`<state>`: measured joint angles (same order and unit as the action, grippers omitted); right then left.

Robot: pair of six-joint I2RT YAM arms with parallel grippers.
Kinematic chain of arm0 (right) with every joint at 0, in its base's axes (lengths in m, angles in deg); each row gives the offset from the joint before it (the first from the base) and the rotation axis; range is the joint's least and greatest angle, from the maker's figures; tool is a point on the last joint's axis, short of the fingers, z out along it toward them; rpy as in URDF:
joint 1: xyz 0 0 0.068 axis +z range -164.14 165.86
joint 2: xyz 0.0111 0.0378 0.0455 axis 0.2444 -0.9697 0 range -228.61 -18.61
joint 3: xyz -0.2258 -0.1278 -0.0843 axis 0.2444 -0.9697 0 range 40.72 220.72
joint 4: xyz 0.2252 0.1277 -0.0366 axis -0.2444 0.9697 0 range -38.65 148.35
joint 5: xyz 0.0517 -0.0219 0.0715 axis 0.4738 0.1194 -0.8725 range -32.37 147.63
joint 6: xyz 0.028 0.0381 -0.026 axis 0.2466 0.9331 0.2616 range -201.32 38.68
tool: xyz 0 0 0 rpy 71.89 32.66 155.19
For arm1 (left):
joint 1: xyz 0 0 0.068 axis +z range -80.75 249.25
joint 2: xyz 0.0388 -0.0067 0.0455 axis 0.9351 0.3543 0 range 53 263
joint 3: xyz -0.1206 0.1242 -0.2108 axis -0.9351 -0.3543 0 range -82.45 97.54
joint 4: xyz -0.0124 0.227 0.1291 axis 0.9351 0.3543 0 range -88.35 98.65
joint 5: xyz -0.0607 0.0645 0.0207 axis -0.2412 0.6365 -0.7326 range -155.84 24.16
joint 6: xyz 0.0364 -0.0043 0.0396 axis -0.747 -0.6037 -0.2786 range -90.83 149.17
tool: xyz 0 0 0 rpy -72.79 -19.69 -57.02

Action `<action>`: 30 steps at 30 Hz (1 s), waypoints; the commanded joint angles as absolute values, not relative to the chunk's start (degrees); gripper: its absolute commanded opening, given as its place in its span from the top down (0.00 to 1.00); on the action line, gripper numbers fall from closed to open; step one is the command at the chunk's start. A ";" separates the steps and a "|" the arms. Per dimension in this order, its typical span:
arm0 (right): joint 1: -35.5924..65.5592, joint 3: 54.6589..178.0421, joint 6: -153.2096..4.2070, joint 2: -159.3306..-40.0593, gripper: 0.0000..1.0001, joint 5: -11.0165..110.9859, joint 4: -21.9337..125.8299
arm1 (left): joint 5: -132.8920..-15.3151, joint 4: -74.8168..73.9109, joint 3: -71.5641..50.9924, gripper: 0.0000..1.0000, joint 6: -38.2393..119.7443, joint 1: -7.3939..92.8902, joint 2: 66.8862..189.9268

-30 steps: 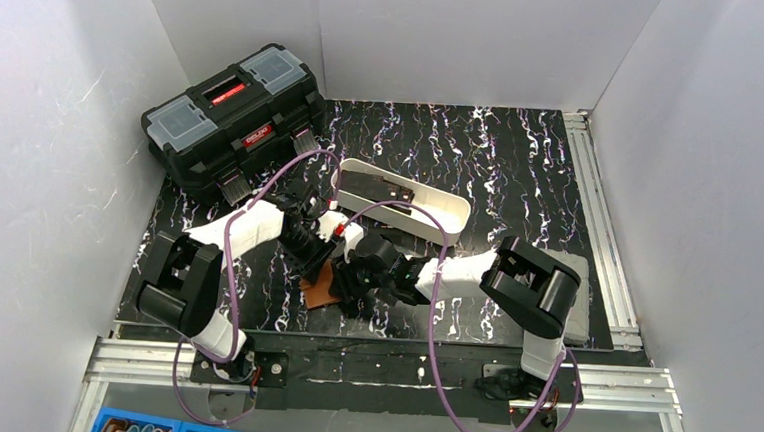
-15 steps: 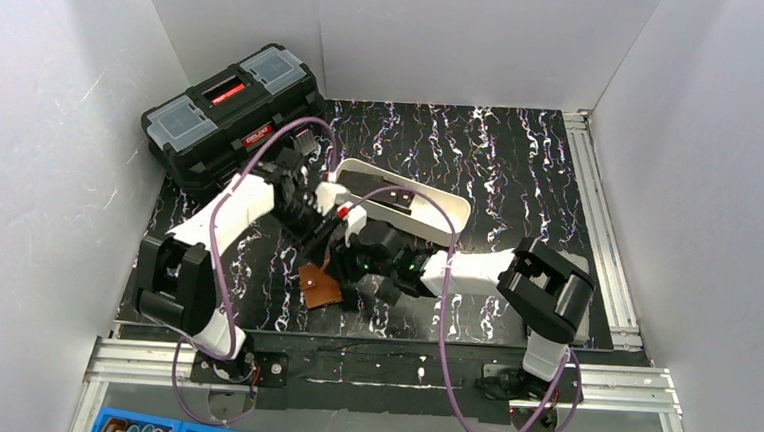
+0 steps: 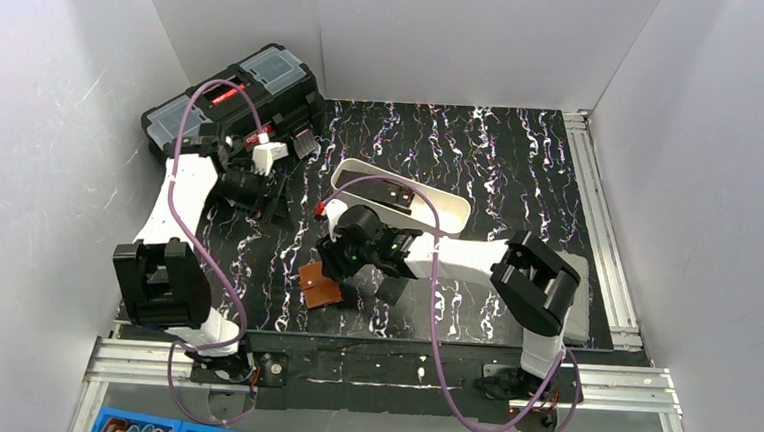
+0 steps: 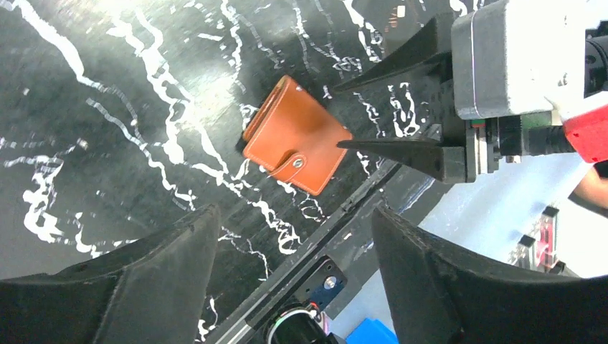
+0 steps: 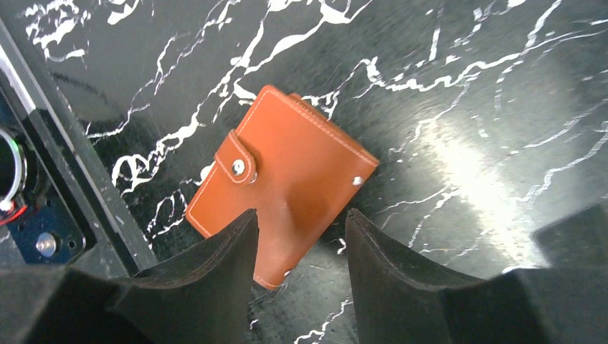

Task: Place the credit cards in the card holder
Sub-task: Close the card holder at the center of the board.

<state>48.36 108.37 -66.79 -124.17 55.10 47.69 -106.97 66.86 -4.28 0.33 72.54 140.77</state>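
Note:
The card holder (image 3: 319, 287) is a brown leather wallet lying shut on the black marbled table, its snap tab fastened (image 4: 297, 136) (image 5: 287, 168). My right gripper (image 3: 340, 271) hovers over its far right corner, open, with nothing between the fingers (image 5: 300, 218). My left gripper (image 3: 277, 198) is up by the toolbox, well apart from the wallet, jaws wide open and empty (image 4: 294, 215). Dark flat pieces that may be credit cards lie in the white tray (image 3: 391, 193). Another dark flat edge shows at the right of the right wrist view (image 5: 570, 229).
A big black toolbox (image 3: 234, 107) stands at the back left, close behind the left wrist. The white oblong tray (image 3: 453, 212) lies mid-table behind the right arm. An aluminium rail (image 3: 388, 372) runs along the near edge, just below the wallet.
The left arm has pulled back up and left from the wallet toward the toolbox, its jaws opening wide. The right gripper has risen over the wallet and opened a little.

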 commanded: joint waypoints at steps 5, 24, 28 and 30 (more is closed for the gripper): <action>50.63 119.16 -67.34 -131.34 0.48 46.89 58.62 | -106.13 67.85 -8.73 0.18 0.70 76.10 135.08; 49.17 121.84 -61.03 -135.49 0.52 39.10 55.97 | -103.68 64.95 -13.06 0.18 -0.75 76.10 133.38; 48.27 123.01 -58.90 -136.73 0.52 37.13 55.53 | -103.45 64.62 -13.49 0.19 -1.02 76.18 133.11; 48.18 123.80 -58.58 -137.27 0.54 37.08 56.01 | -103.46 64.43 -13.79 0.19 -1.22 76.12 132.84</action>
<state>48.86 120.57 -60.87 -135.67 39.58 57.16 -103.08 64.26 -12.72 0.14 76.21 135.74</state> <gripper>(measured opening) 0.476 0.813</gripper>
